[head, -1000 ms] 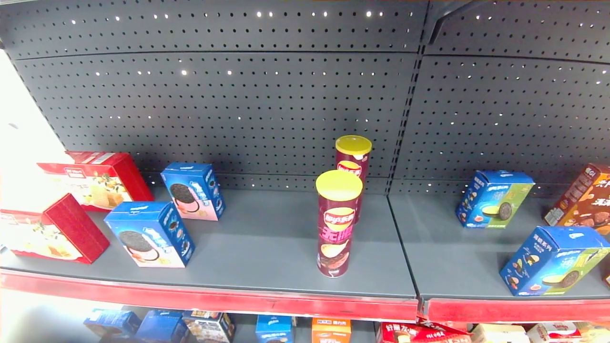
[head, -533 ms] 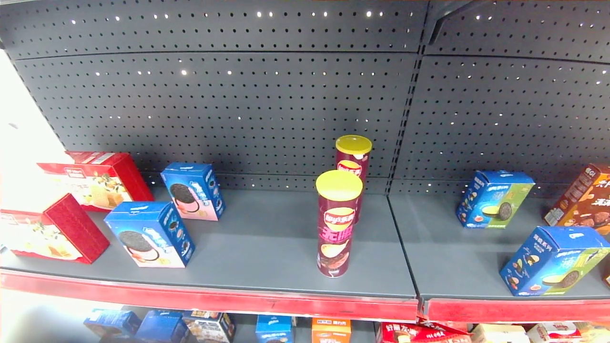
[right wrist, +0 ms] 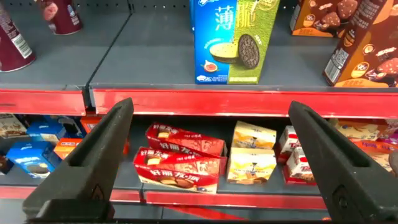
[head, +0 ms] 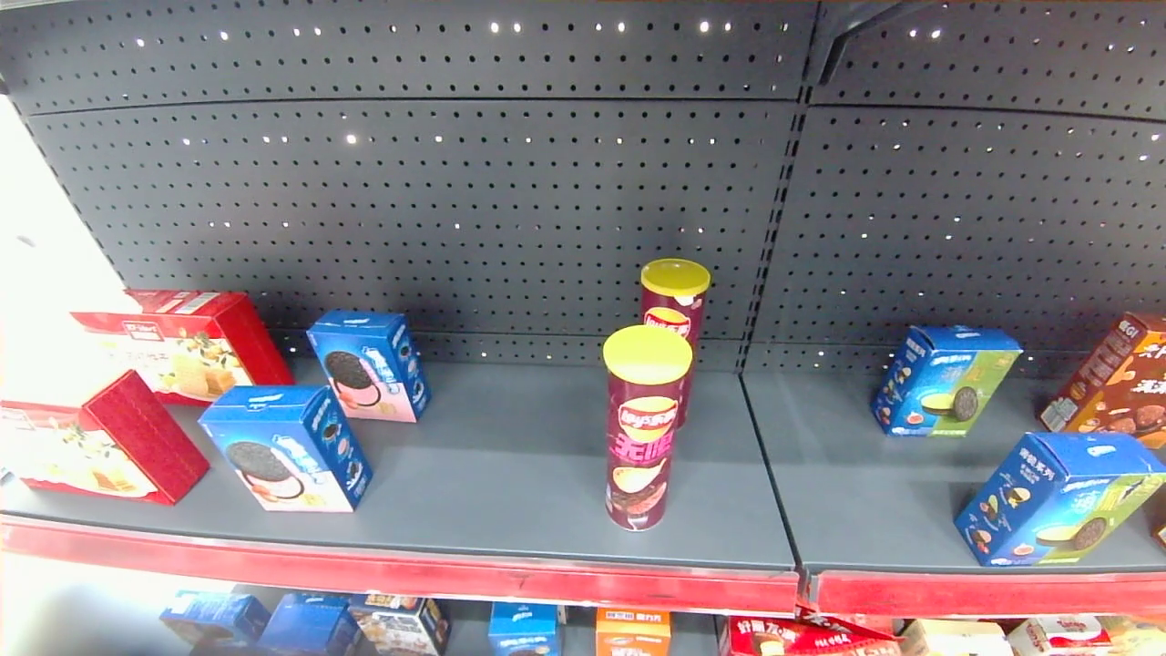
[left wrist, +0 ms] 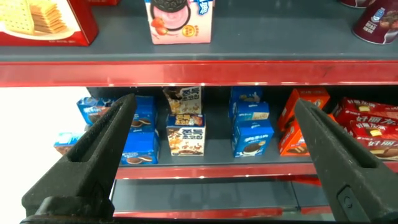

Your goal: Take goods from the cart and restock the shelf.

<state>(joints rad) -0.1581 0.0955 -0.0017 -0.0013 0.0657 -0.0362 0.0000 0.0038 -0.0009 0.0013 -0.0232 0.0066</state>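
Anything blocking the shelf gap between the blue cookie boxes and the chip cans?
Nothing visible. The shelf is bare between the front blue box and the front can. The left hand and right hand are open, empty.

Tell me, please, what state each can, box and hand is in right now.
front can: upright, lid on.
back can: upright, lid on.
left hand: open, empty.
right hand: open, empty.
pink-blue box: upright, closed.
green-blue box: upright, closed, turned askew.
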